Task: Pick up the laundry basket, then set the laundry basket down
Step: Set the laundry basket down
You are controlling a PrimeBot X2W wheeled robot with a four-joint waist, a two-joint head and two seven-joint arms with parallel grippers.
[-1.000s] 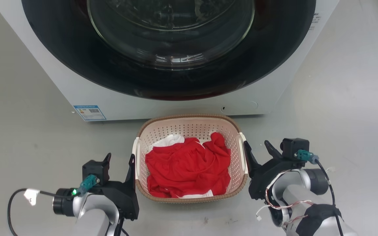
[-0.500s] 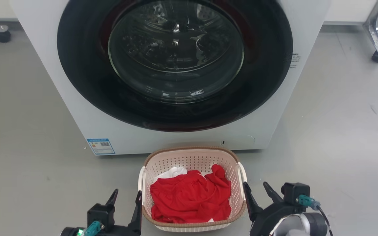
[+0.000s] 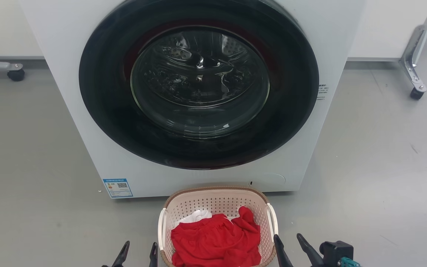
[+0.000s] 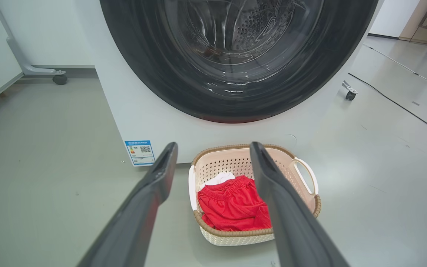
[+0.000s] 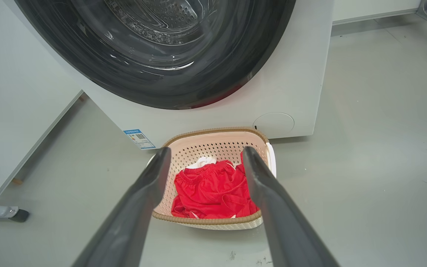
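Tilting up since a second ago, my head camera drops the laundry basket [image 3: 215,200] low in view. It sits on the floor [image 3: 365,185] just before the washer [image 3: 332,37], long axis running side to side, midway between my left gripper [image 3: 139,256] and right gripper [image 3: 289,246], both spread apart and empty.

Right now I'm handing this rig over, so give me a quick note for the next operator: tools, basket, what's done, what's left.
Left tool: open, empty, beside the basket on its left.
Right tool: open, empty, beside it on the right.
Basket: on the floor before the washer, red cloth inside, handles free.
Done: nothing is held; cannot tell whether it was already lifted and set back.
Left: if not, grip the handles, lift, set down.
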